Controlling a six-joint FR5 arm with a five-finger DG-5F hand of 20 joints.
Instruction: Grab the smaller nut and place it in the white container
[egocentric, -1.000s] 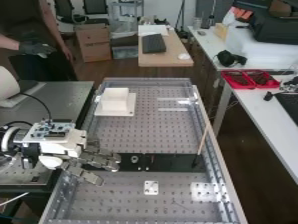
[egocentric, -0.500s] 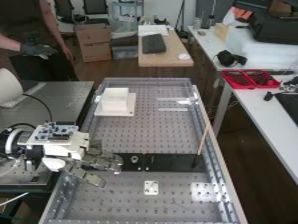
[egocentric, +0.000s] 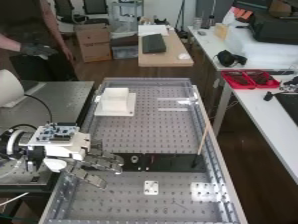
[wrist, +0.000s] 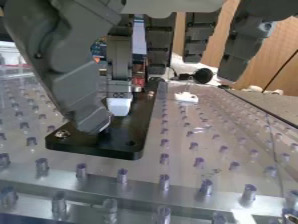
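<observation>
In the high view, the robot's dark grey hand is at the left side of the bench, over the left end of a long black plate. The hand is open, its fingers extended and spread, with nothing seen in its grasp. On the black plate, just to the right of the fingertips, sits a small ring-shaped piece that looks like a nut. Slightly farther right is a tinier pale spot, too small to identify; which one is the smaller nut cannot be told. The white container is well apart from the hand, at the far left of the bench, on a pale square base. A small white plate lies nearer than the black plate, and a thin stick leans at the right rim. In the wrist view, the thumb and fingers hang straight or loosely bent above the black plate. Close to the thumb's tip, a shiny metal piece sits by a corner of that plate.
</observation>
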